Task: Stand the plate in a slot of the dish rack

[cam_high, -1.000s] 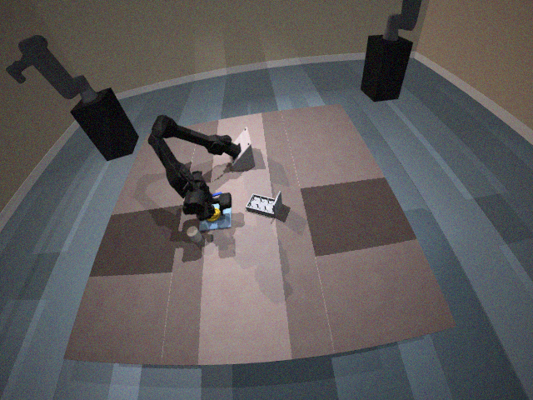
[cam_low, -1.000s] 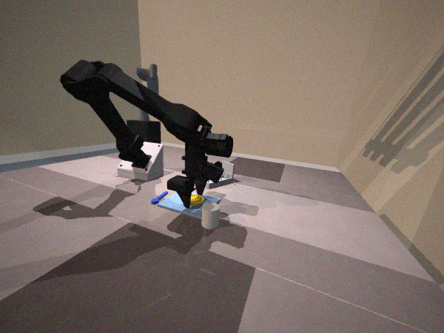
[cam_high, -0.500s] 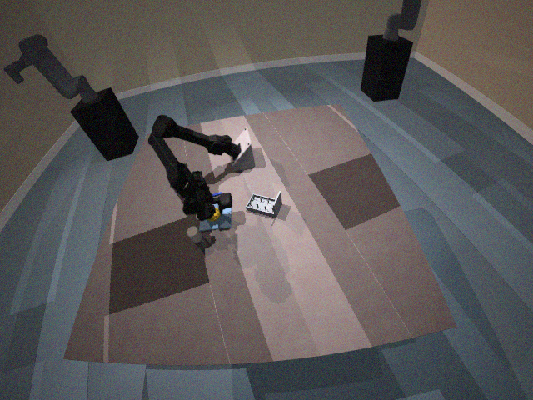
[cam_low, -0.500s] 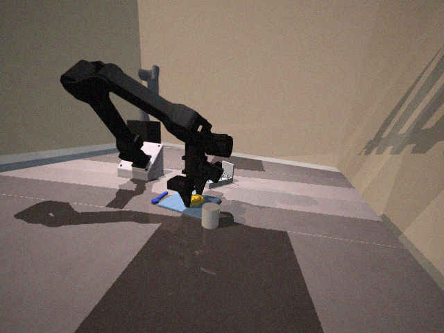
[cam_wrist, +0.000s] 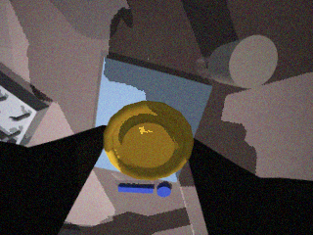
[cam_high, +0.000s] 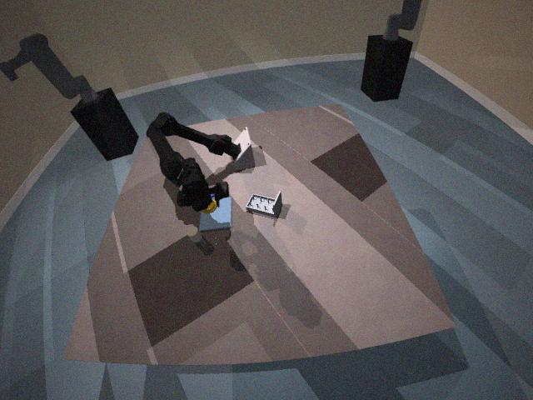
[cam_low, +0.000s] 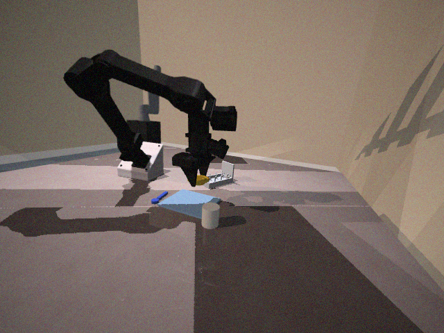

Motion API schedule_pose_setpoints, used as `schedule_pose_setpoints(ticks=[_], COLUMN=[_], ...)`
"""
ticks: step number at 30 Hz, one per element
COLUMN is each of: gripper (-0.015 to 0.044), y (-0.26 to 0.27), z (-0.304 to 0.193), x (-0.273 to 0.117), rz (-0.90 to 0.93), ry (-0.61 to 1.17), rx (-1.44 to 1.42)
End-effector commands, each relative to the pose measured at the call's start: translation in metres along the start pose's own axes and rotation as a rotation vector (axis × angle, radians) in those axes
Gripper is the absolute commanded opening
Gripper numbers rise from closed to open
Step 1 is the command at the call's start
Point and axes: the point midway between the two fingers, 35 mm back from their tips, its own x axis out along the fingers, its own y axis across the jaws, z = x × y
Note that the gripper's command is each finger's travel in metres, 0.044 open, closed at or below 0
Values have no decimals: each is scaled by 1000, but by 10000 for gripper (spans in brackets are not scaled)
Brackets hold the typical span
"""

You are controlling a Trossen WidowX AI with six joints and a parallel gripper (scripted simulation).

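Above a blue board point(cam_high: 221, 217) point(cam_low: 188, 197) point(cam_wrist: 122, 105), we see the yellow plate point(cam_high: 210, 207) point(cam_low: 202, 180) point(cam_wrist: 148, 140), raised off its surface and lying roughly level rather than on edge. The black gripper point(cam_high: 216, 199) point(cam_low: 199, 180) point(cam_wrist: 149, 137) points down over the board, its jaws closed on the plate, one finger at either side of the rim.

Just beside one edge of the board, we find a blue spoon-like utensil point(cam_high: 212, 196) point(cam_low: 159, 198) point(cam_wrist: 136, 189) on the table. Near a corner on the board's far side from that utensil, a pale cylinder point(cam_high: 193, 231) point(cam_low: 210, 216) point(cam_wrist: 253, 61) stands upright.

To the right of the board in the top view, and apart from it, is the small white-and-grey dish rack point(cam_high: 260, 212) point(cam_low: 221, 183) point(cam_wrist: 22, 89), with short upright rails and one tall end panel. Behind the board in the exterior view, we see the arm point(cam_high: 193, 134) point(cam_low: 143, 77) rising from its white base point(cam_high: 244, 138) point(cam_low: 157, 154) and arching forward over the board.
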Motion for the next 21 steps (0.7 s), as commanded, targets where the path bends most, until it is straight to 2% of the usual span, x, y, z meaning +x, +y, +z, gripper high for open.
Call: schedule_pose_setpoints(ticks=[1, 21], gripper=[0, 0], y=[0, 1], z=[3, 4], x=[-29, -105], rz=[9, 12], ry=[-24, -64], rx=[-3, -44])
